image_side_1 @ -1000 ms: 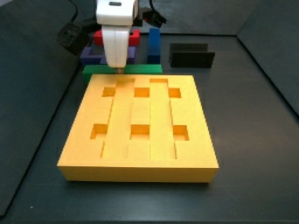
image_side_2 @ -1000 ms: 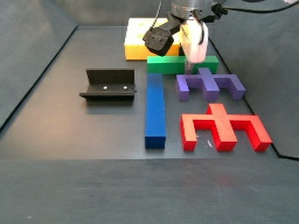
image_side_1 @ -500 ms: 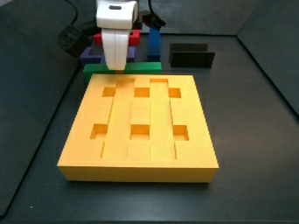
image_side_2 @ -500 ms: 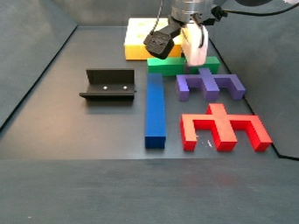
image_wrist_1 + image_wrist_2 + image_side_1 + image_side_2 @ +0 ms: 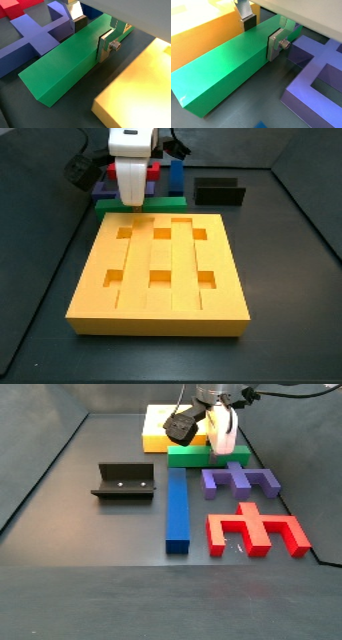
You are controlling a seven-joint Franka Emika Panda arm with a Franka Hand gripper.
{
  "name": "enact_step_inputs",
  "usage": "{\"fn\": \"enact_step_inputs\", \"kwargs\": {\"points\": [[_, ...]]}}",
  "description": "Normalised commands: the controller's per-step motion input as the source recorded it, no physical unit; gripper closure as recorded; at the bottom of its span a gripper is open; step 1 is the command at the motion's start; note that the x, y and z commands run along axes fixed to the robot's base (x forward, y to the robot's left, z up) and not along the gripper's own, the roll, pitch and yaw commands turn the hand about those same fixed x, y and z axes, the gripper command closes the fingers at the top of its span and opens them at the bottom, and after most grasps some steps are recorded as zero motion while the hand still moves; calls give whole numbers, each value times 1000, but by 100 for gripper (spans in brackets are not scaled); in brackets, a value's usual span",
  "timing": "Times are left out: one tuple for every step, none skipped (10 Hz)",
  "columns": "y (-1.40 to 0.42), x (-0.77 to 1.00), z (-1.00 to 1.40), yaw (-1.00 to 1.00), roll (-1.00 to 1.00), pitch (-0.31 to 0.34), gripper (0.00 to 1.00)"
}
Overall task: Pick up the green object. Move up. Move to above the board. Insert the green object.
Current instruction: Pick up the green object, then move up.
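Arm as I see it: white housing above the gripper (image 5: 131,200), near the table's far edge in both side views. Black cables loop behind it. A black camera module (image 5: 182,426) is clipped on. Fingers (image 5: 107,46) are flat silver plates; one carries a round screw head.

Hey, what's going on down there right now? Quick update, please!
Gripper down at the green object, fingers straddling it, grip unconfirmed. Bar on the floor between board and purple block. Nothing blocking the board's grooves.
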Motion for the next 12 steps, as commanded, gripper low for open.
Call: {"fn": "enact_step_inputs", "kwargs": {"points": [[0, 0, 0, 0, 0, 0, 100], [0, 0, 0, 0, 0, 0, 100], [0, 0, 0, 0, 0, 0, 100], [0, 0, 0, 0, 0, 0, 100], [0, 0, 0, 0, 0, 0, 100], [0, 0, 0, 0, 0, 0, 100], [0, 0, 0, 0, 0, 0, 100], [0, 0, 0, 0, 0, 0, 100], [0, 0, 0, 0, 0, 0, 100], [0, 0, 0, 0, 0, 0, 100], [0, 0, 833, 0, 0, 0, 100], [-2, 1, 858, 15, 3, 11, 100]]}}
